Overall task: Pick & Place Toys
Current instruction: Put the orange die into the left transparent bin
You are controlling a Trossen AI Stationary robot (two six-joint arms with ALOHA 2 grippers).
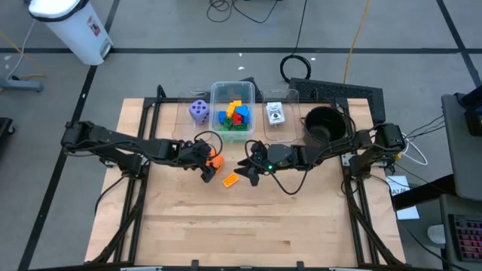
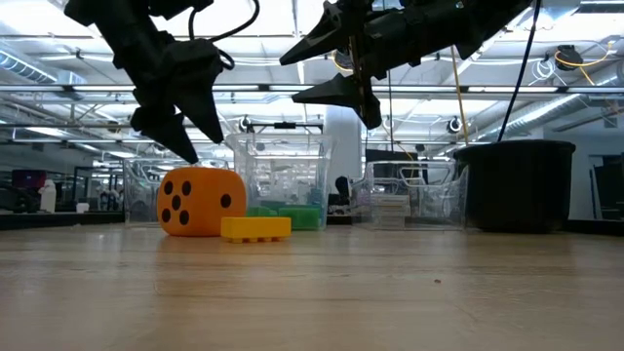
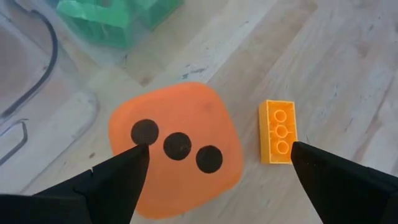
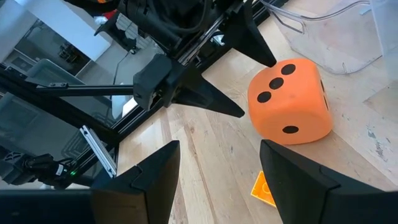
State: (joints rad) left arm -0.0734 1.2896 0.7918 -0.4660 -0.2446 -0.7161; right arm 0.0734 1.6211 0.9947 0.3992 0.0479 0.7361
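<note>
An orange die [image 3: 177, 146] with black dots sits on the wooden table [image 1: 248, 226], its three-dot face up. My left gripper [image 3: 219, 152] is open just above it and slants down, one finger over the die and the other out past its side; I see no touch. An orange-yellow brick [image 1: 230, 179] lies flat, studs down, just beside the die. My right gripper [image 1: 245, 171] hangs open over the table beside the brick, well above it in the low view [image 2: 290, 80], with nothing between its fingers.
Along the far edge stand a clear tub [image 1: 233, 94] of coloured blocks, a purple die [image 1: 199, 111] in a clear tray, a clear tray with white cards [image 1: 276, 113] and a black round pot [image 1: 324, 124]. The near half of the table is bare wood.
</note>
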